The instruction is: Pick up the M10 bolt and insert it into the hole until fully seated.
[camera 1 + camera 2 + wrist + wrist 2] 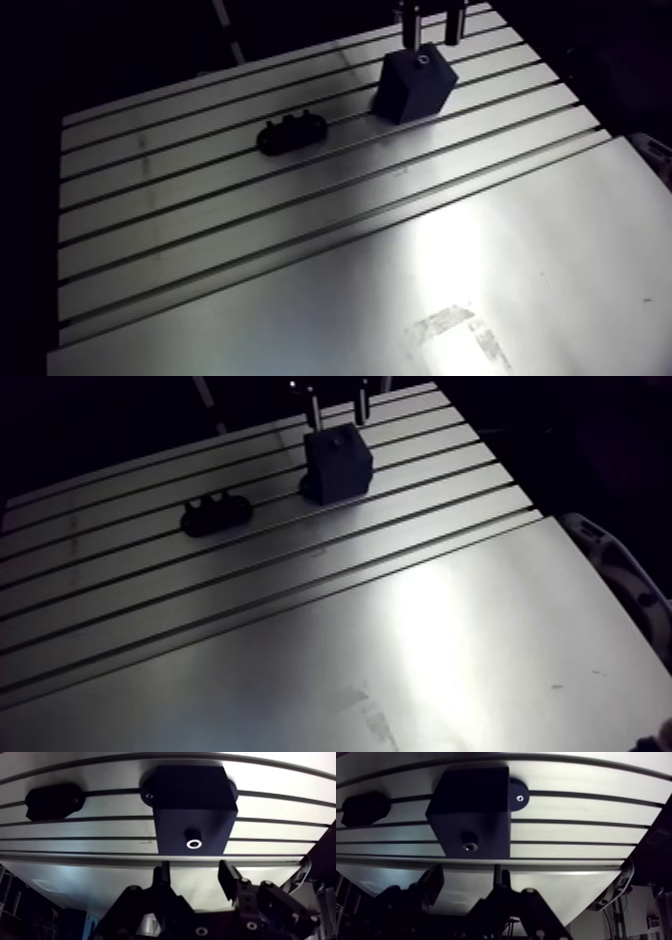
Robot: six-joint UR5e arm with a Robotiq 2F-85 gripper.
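A dark block (195, 807) is fixed on the slotted table (300, 250). On its sloped face the bolt (193, 843) sits in the hole, and only its round socket head with a bright rim shows. My gripper (196, 877) hovers just off that face, open, with nothing between its fingers (230, 878). In the arm view the gripper (430, 28) hangs directly over the block (415, 85), and the bolt head (422, 62) shows as a small ring on the block's upper face.
A low black holder (292, 132) with small pegs lies on the slots, left of the block. A smooth plate (450, 290) covers the near part of the table. A mounting foot with a screw (520, 798) sticks out beside the block.
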